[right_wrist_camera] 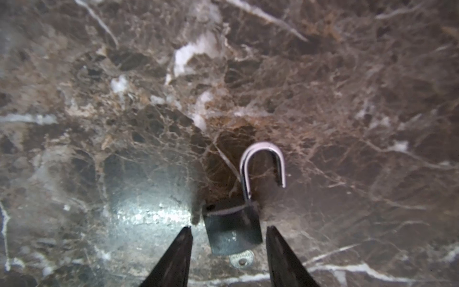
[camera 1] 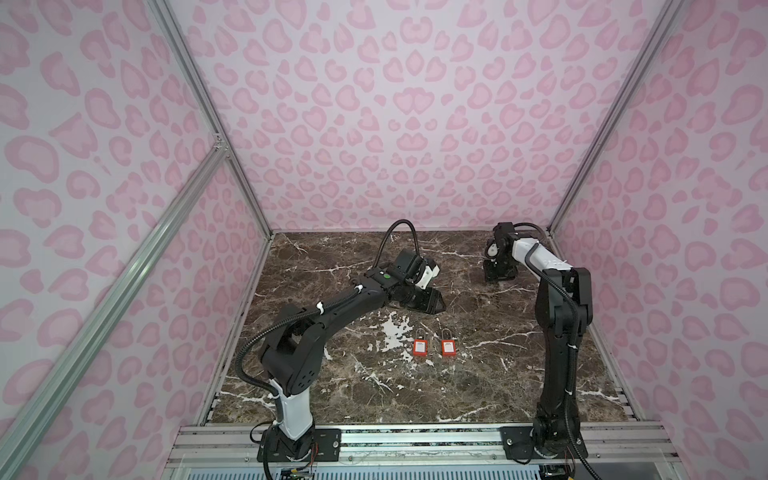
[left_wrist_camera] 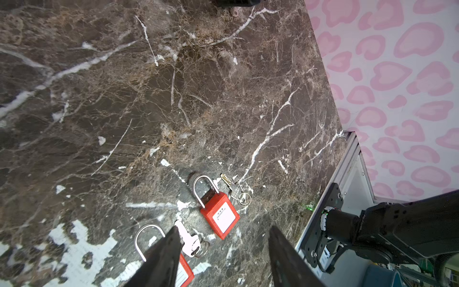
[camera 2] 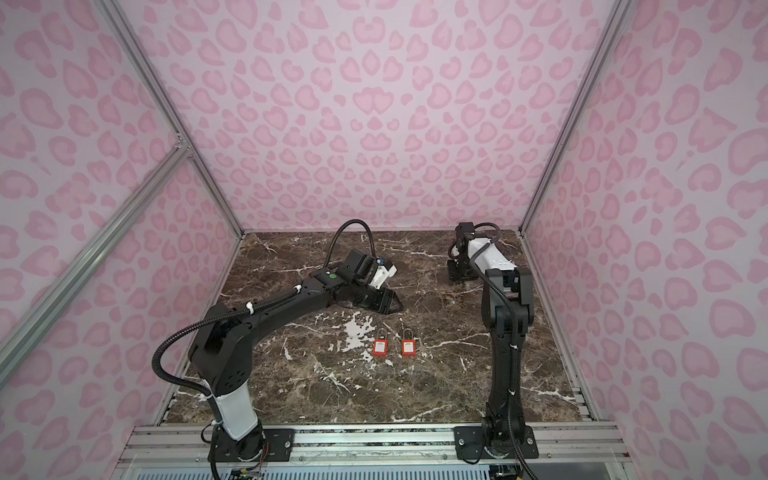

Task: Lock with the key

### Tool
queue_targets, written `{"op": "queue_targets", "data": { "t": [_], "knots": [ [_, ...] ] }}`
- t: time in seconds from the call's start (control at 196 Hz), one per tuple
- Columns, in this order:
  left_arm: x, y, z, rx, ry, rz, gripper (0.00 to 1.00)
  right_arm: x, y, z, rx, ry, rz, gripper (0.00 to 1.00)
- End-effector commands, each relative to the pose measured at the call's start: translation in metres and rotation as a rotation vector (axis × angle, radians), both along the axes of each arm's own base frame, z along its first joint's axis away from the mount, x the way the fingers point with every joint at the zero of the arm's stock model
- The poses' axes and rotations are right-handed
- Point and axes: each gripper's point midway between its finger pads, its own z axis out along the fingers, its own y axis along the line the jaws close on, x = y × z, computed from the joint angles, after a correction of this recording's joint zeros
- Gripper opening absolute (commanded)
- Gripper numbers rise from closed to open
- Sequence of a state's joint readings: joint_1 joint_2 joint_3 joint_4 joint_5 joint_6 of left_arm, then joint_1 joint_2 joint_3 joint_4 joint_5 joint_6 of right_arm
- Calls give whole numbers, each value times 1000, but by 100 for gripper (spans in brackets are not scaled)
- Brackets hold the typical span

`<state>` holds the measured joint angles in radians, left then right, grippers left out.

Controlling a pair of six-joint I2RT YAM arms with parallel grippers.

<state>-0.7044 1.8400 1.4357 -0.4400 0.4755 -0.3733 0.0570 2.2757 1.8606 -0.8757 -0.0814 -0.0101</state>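
dark padlock (right_wrist_camera: 233,221), inside right end effector (right_wrist_camera: 229,227) — untouched

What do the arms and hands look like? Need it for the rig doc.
Left arm and right arm: black, rounded joints, with white sections. A black ribbed cable runs along each, fastened with white ties. Green dot near the left wrist. Left hand and right hand: two black tapered fingers each.

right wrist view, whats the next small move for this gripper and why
Probably close the right gripper on the dark padlock. Its fingers straddle the body with a gap on each side, so nothing is held yet. The shackle stands open and a key sticks out of the base.
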Motion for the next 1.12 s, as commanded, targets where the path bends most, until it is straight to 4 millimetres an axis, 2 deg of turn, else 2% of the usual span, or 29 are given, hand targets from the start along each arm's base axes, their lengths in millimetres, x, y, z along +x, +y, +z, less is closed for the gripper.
{"op": "queue_targets", "data": {
  "t": [0.0, 0.265, 0.494, 0.525, 0.637, 1.116],
  "knots": [
    [1, -3, 12, -32, -19, -3, 58, -7, 2, -8, 16, 36, -13, 48],
    [2, -4, 12, -31, -17, -5, 58, -9, 7, -10, 8, 39, -5, 40],
    [2, -3, 13, -30, -20, -4, 58, -6, 5, -11, 9, 28, -54, 43],
    [2, -3, 13, -31, -20, -4, 58, -8, 6, -20, 12, 48, -61, 44],
    [1, -3, 13, -29, -18, -6, 58, -6, 8, -22, 32, 34, -80, 50],
    [4, -4, 22, -45, -25, 0, 58, -2, 15, -27, 85, 5, -153, 50]
  ]
}}
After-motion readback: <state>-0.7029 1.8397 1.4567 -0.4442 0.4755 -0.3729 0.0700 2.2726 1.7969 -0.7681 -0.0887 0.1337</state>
